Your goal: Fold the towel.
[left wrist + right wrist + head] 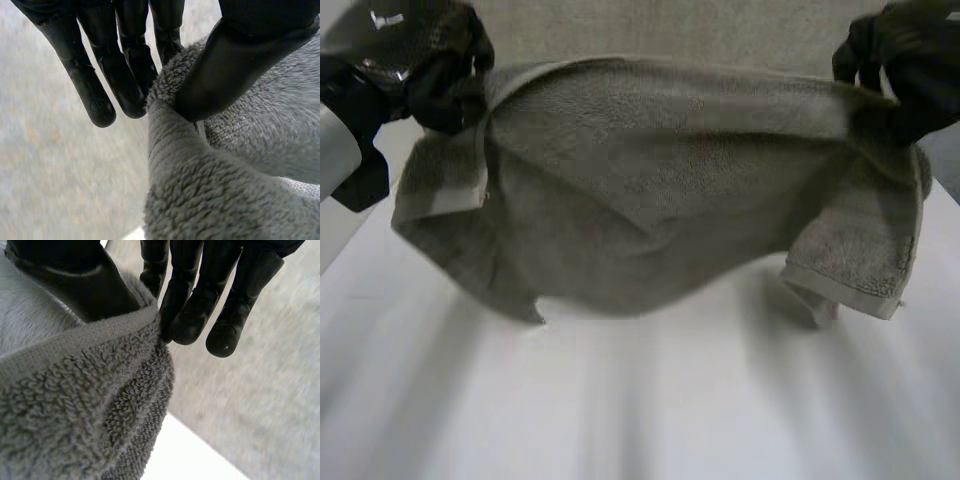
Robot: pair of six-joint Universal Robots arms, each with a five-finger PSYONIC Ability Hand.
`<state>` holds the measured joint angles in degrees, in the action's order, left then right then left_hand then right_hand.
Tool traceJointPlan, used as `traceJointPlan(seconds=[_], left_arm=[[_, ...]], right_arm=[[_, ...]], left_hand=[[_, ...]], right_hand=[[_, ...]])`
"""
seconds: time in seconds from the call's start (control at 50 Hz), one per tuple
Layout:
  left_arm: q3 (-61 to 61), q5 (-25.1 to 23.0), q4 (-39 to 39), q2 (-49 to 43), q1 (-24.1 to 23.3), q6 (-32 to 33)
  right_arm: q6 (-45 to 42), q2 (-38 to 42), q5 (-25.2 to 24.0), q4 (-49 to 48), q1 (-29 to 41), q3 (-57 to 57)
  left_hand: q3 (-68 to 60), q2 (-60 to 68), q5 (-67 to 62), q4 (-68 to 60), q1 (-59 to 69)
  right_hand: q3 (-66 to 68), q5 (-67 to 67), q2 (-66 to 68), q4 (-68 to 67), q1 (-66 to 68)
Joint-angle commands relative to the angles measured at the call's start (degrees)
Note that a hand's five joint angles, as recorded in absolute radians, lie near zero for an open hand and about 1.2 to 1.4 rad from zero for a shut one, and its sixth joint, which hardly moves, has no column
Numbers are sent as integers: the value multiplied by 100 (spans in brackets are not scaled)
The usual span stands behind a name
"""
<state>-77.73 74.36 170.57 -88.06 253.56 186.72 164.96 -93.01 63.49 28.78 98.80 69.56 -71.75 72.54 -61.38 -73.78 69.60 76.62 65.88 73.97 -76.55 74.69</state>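
Mostly lifted, towel (650, 200) hung stretched between both hands over the white bench (640, 420), its lower edge sagging close to the bench. Left robot hand (440, 85) pinched one top corner between thumb and fingers. Right robot hand (905, 85) clamped the other top corner likewise. Loose ends drooped below each grip.

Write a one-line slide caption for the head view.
Grey towel sags over the table, its upper edge pinched by left hand and right hand.
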Motion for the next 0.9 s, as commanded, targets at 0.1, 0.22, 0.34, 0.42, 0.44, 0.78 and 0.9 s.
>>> traceJointPlan(seconds=[0.1, 0.22, 0.34, 0.42, 0.44, 0.78, 0.9], left_arm=[[-76, 17, -832, -1958, 211, 58], [232, 17, -815, -2435, 211, 75], [1590, 262, -789, -2935, 97, 110], [2943, 684, -483, -2927, 62, 32], [2947, 685, -481, -2927, 61, 31], [3846, 290, 636, -2312, -132, 40], [2126, 184, 740, -2294, 271, 110]], right_arm=[[-2011, 2005, 794, 954, 841, -30], [-2100, 2507, 1069, 427, 992, -285], [-2144, 2788, 1296, -678, 1088, -1170], [-2056, 2701, 1499, -2038, 1202, -2041], [-2056, 2701, 1499, -2043, 1203, -2043], [-2046, 2647, 1246, -1748, 1194, -3203], [-2906, 3069, 937, -630, 1185, -2573]], left_hand=[[-122, 42, -158, 82, 337], [114, -194, 78, 318, 101], [64, -144, 28, 268, 151], [47, -127, 11, 251, 168], [47, -127, 11, 251, 168], [417, -497, 381, 621, -202], [434, -514, 398, 638, -219]], right_hand=[[338, 412, 603, -345, 531], [338, 412, 603, -345, 531], [338, 412, 603, -345, 531], [338, 412, 603, -345, 531], [338, 412, 603, -345, 531], [338, 412, 603, -345, 531], [338, 412, 603, -345, 531]])
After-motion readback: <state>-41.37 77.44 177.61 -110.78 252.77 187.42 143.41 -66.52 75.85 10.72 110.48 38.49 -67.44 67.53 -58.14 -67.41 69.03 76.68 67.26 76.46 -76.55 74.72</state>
